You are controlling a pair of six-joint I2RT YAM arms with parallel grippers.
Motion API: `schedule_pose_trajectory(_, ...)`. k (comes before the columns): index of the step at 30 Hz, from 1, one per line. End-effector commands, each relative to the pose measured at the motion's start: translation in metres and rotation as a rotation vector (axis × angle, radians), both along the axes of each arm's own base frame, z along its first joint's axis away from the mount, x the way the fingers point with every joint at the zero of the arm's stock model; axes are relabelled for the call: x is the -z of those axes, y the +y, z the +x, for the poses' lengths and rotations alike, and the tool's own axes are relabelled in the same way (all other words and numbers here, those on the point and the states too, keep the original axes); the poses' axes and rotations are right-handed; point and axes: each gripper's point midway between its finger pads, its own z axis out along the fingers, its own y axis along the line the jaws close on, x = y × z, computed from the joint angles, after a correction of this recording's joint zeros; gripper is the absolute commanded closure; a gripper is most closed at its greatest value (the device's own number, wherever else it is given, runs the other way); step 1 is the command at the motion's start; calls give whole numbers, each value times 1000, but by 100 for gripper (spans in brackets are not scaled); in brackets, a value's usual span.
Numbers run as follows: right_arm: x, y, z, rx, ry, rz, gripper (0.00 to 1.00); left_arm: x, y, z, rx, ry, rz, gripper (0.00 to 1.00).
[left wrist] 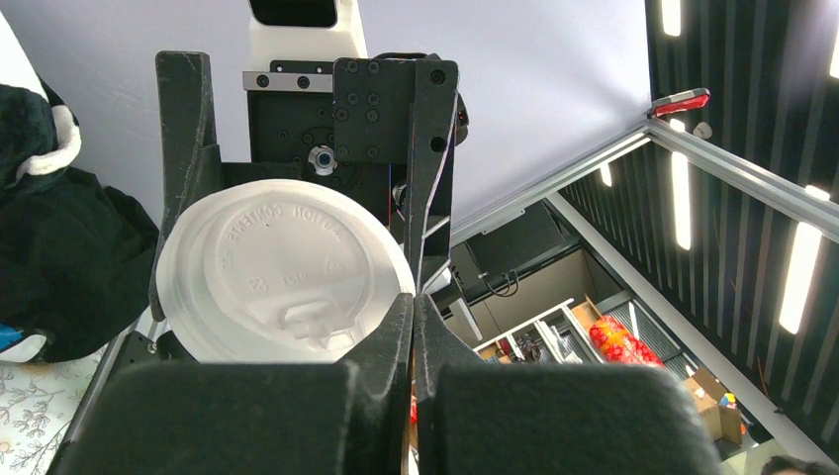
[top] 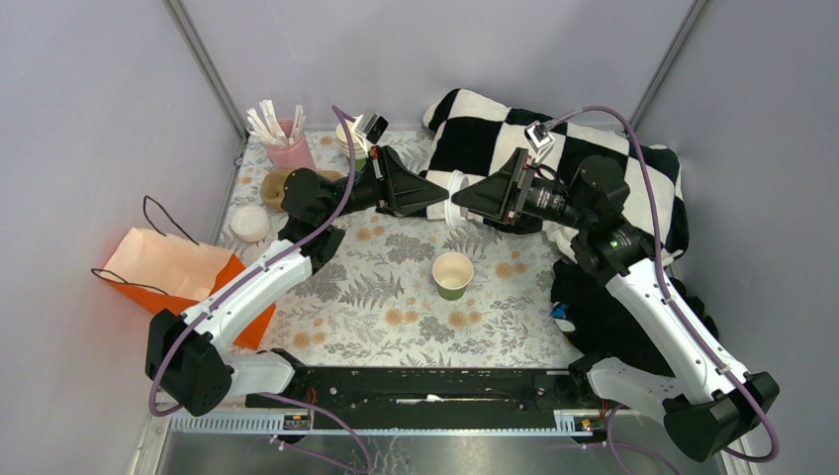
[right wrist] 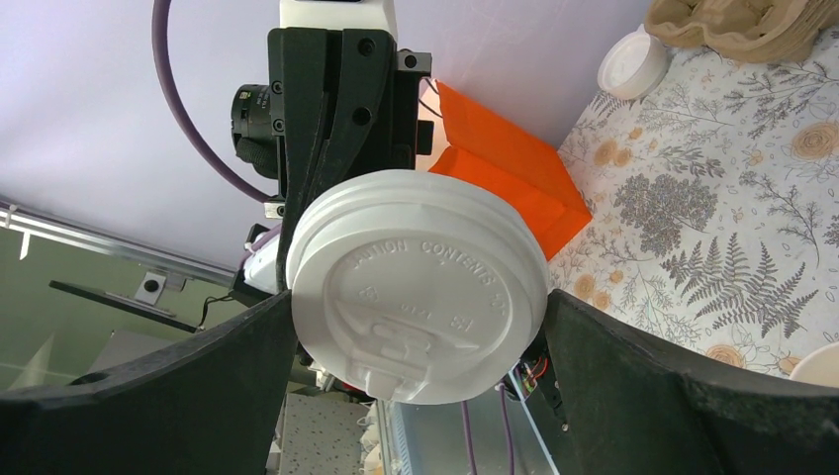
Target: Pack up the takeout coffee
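Observation:
A small green paper cup (top: 452, 274) stands upright and lidless on the floral cloth; its rim also shows in the right wrist view (right wrist: 823, 364). A round white plastic lid (top: 455, 205) hangs in the air behind it, between both grippers. My left gripper (top: 442, 195) is shut, its tips (left wrist: 414, 315) pinching the lid's rim (left wrist: 282, 262). My right gripper (top: 468, 206) spans the lid (right wrist: 420, 272) across its width, with both fingers touching its edge (right wrist: 419, 302).
An orange paper bag (top: 173, 272) lies at the left edge. A loose white lid (top: 249, 223), a cardboard cup carrier (top: 277, 185), a pink cup of sticks (top: 288, 146) and stacked cups (top: 348, 139) stand at the back left. A checkered blanket (top: 604, 158) lies at the back right.

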Motion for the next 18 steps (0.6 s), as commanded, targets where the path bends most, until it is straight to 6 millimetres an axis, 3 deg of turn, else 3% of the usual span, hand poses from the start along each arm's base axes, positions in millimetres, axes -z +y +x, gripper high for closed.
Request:
schedule_pose_trajectory(1, -19, -1, -2, -9, -65, 35, 0, -21, 3, -7, 2, -85, -46, 100)
schedule_pose_trajectory(18, -12, -1, 2, 10, -39, 4, 8, -16, 1, -3, -4, -68, -30, 100)
